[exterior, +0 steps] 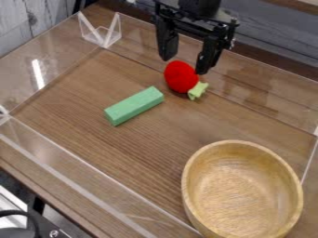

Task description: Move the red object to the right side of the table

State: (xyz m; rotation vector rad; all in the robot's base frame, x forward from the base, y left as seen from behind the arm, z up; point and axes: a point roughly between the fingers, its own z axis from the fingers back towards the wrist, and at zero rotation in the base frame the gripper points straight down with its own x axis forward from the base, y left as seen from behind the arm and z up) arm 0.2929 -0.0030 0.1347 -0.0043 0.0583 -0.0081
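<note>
Well in front of the pincer [187, 58] and off to its right as the camera sees it, a round wooden bowl [243, 192] sits at the near edge with nothing inside, its pale grain showing in rings. The table [248, 102] is brown wood-grain, fenced by low clear acrylic walls [50, 65]. A flat green rectangular block [134, 106] lies ahead and to the left of the pincer. The red object [183, 74], smooth, rounded, strawberry-like with a pale green leafy cap, rests on the table directly under the pincer, between its black fingers. The pincer is released, jaws spread wide, pointing down.
</note>
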